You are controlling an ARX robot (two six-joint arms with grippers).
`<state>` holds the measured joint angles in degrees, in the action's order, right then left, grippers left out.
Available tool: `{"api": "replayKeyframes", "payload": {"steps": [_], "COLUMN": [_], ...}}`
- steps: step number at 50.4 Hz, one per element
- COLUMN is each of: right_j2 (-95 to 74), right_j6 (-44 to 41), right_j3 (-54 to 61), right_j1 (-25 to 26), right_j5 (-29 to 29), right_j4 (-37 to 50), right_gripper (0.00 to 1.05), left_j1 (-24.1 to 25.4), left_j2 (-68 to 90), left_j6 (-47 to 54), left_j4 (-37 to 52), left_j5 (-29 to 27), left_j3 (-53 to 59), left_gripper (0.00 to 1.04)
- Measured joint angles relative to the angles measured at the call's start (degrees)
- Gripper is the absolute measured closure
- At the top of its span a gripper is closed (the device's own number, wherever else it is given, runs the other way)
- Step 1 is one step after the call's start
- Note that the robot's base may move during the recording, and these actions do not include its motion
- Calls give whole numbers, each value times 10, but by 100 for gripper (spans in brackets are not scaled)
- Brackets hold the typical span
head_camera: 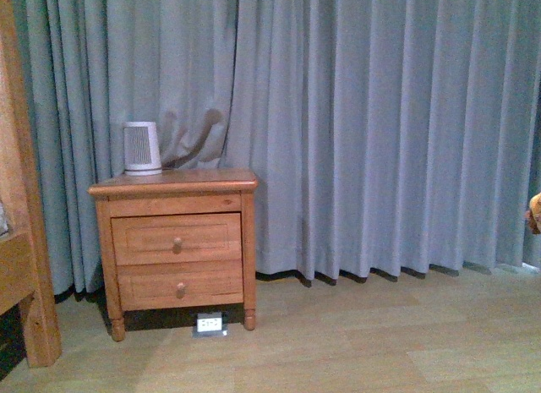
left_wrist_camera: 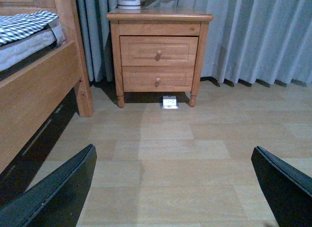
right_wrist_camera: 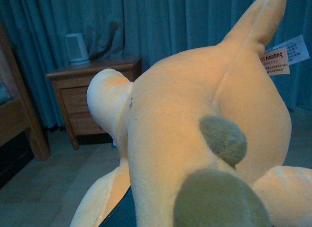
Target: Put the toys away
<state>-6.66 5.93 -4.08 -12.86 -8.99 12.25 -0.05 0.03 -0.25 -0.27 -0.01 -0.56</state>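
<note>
Close to the right wrist camera, an orange-yellow plush toy (right_wrist_camera: 180, 119)

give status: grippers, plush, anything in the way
Left gripper open, empty, over floor. Right gripper mostly hidden under plush, apparently gripping it aloft. Nightstand ahead, drawers shut; nothing seen blocking.

Shows a two-drawer wooden nightstand (head_camera: 176, 245) against grey curtains (head_camera: 380, 131), topped by a white ribbed appliance (head_camera: 142, 148), a small power socket (head_camera: 210, 324) on the wooden floor (head_camera: 355, 342) beneath, a bed frame (left_wrist_camera: 34, 85) with checked bedding (left_wrist_camera: 24, 24) alongside.
</note>
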Motion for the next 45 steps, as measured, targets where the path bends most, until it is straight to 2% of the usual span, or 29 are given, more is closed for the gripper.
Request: {"api": "replayKeyframes", "payload": {"steps": [45], "right_j2": [0], "right_j6": [0], "right_j3": [0], "right_j1": [0], "right_j5": [0], "right_j4": [0], "right_gripper": [85], "left_j1": [0], "left_j2": [0], "left_j6": [0], "left_j4": [0], "left_j5": [0], "left_j3": [0], "left_gripper": [6]}}
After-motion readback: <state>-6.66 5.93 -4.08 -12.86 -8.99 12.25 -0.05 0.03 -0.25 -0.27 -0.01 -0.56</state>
